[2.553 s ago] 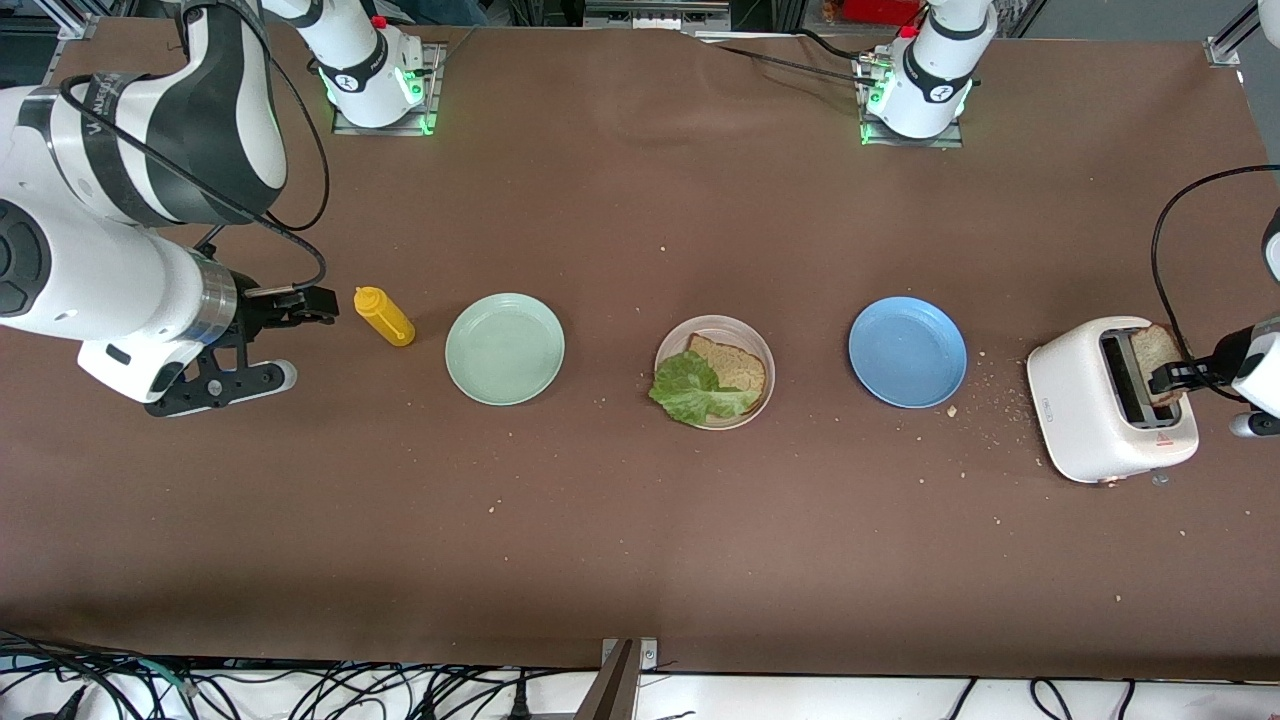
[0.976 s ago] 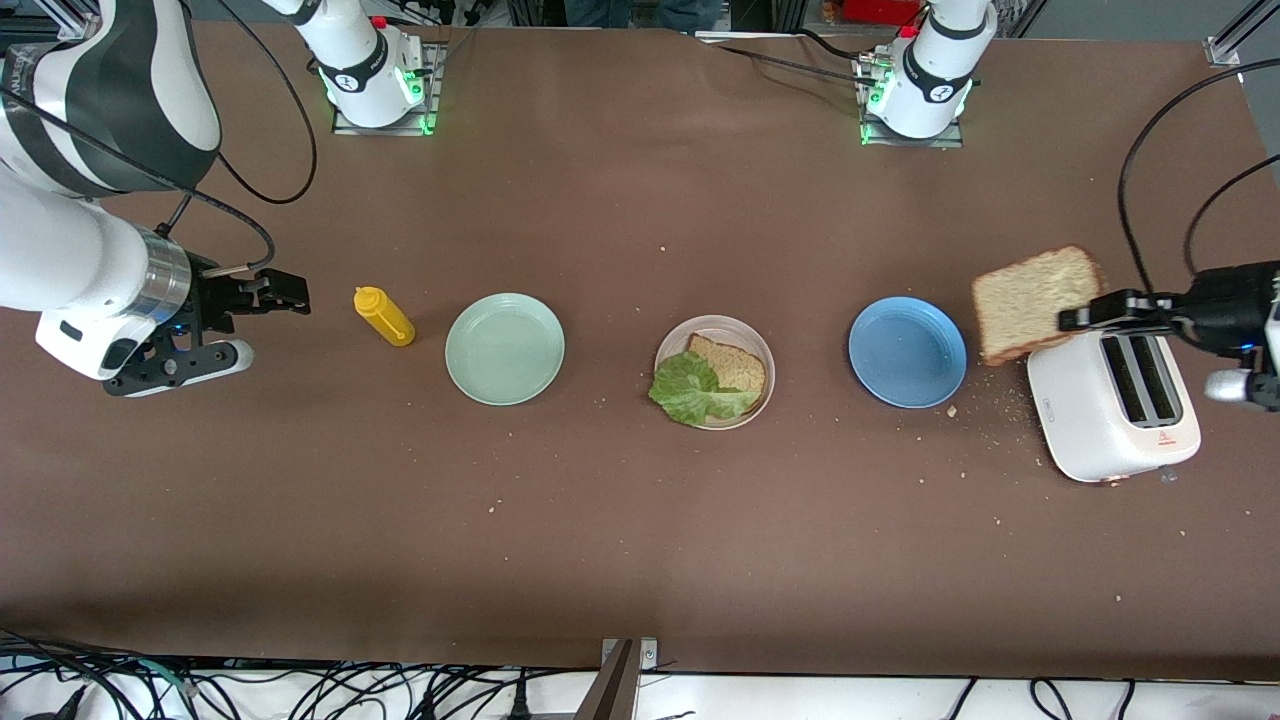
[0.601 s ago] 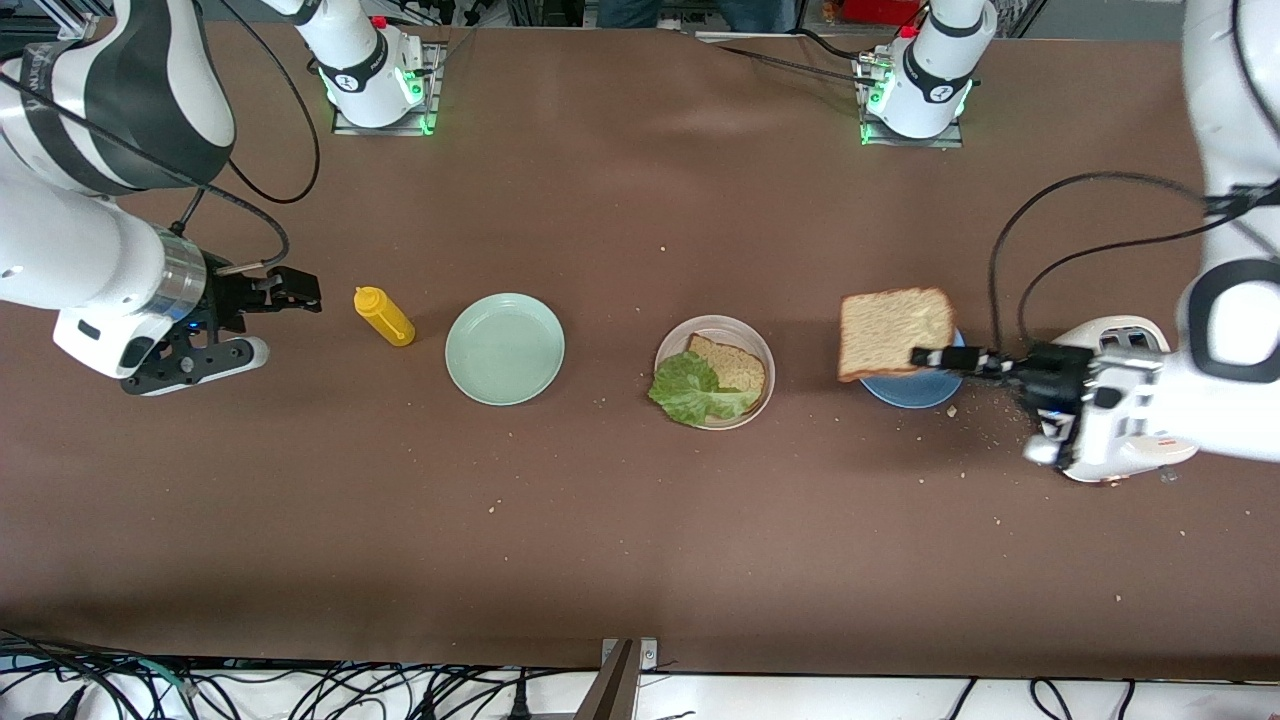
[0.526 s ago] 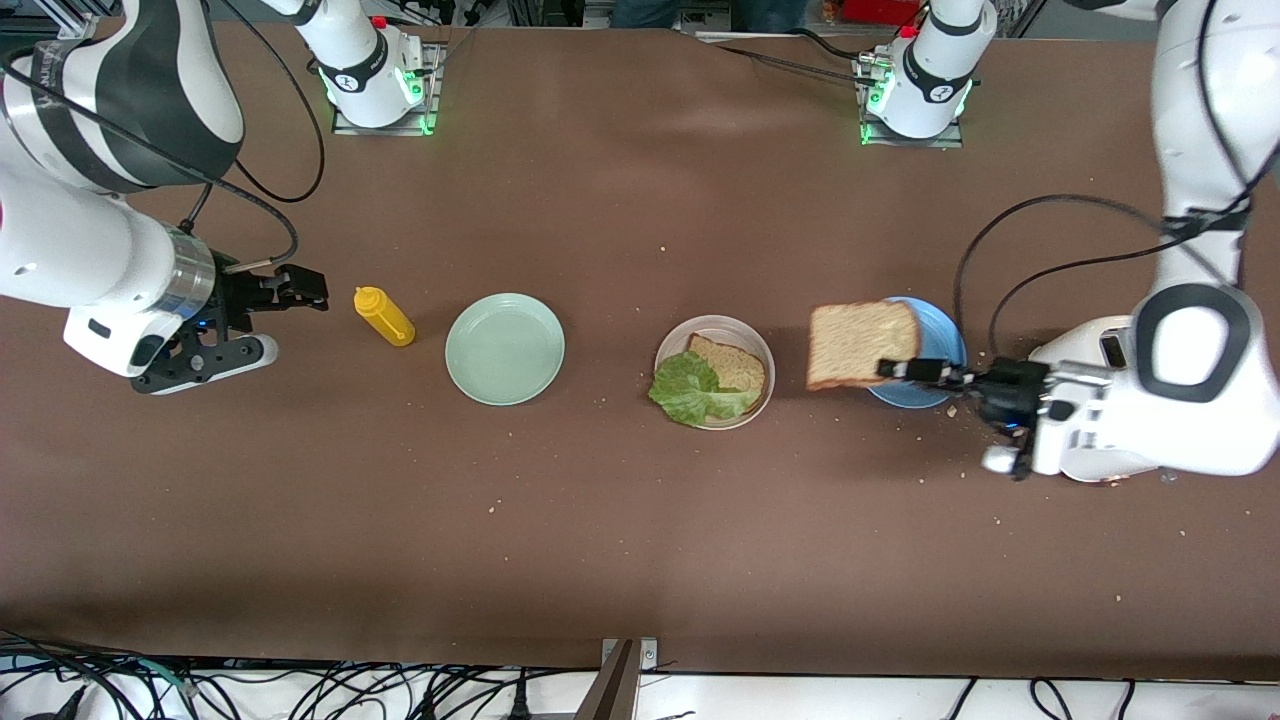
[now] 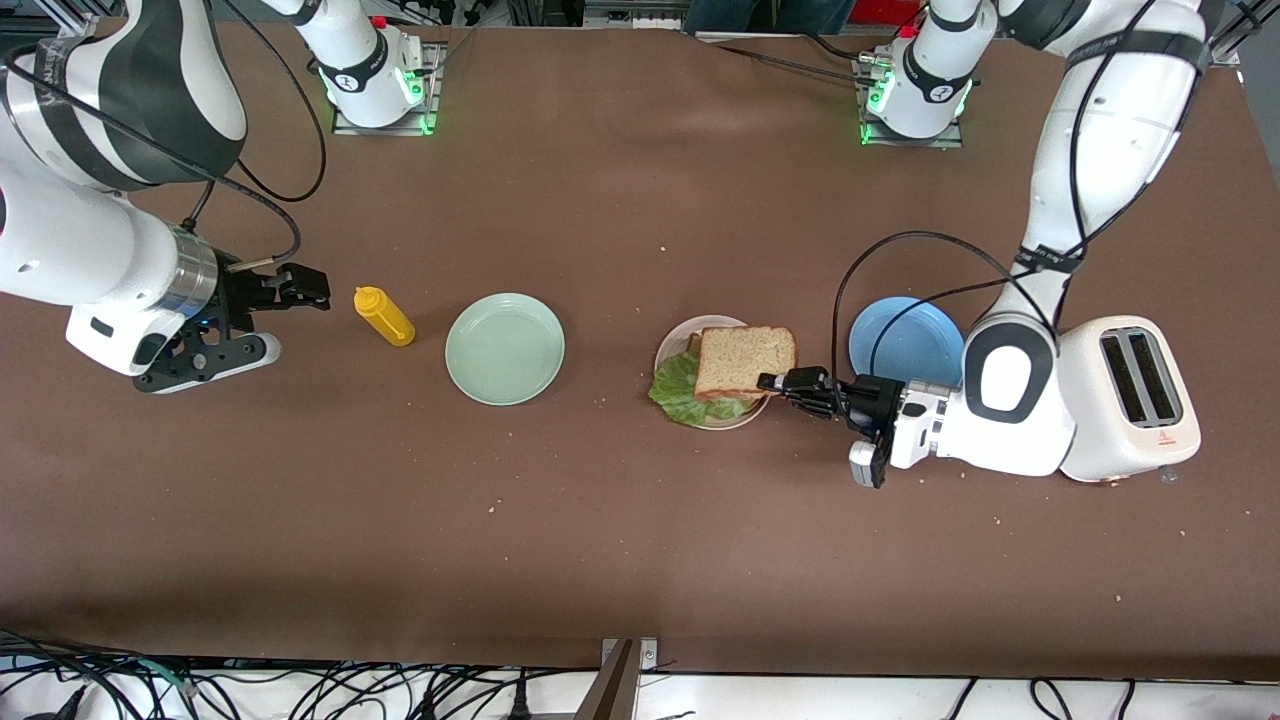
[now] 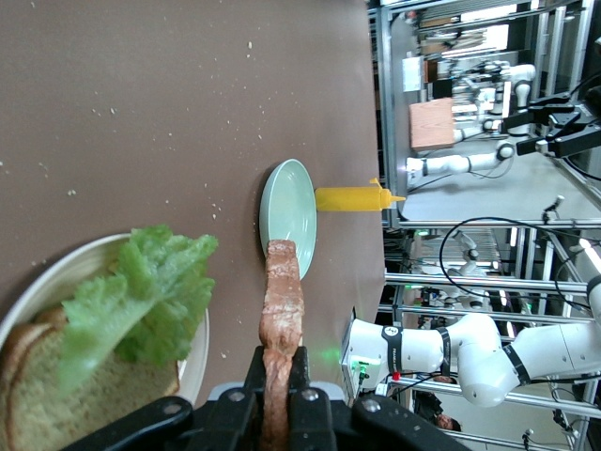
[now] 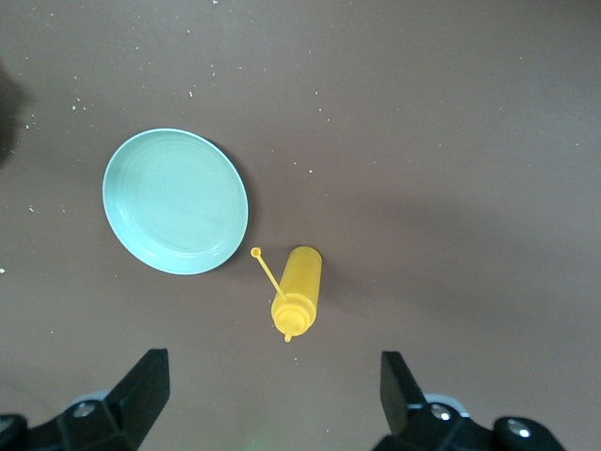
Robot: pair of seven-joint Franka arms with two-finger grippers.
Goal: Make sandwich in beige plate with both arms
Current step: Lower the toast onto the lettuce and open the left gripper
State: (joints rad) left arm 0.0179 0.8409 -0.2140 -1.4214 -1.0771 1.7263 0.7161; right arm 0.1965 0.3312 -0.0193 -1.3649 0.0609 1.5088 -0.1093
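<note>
Toaster (image 5: 1125,400) sits beside blue plate (image 5: 905,345), mustard bottle (image 5: 384,315) apart.

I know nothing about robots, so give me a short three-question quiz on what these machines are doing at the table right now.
1. True or false: the left gripper holds a square slice of speckled brown bread over the round pale beige plate.
2. What already lies on that plate?
A. only crumbs
B. a bread slice and a ruffled green lettuce leaf
C. a yellow squeeze bottle
3. Fill in: the right gripper, open and waiting, hangs beside the yellow squeeze bottle, which lies beside the round ____ plate.

Key: 1 true; 2 B; 3 mint-green.
</note>
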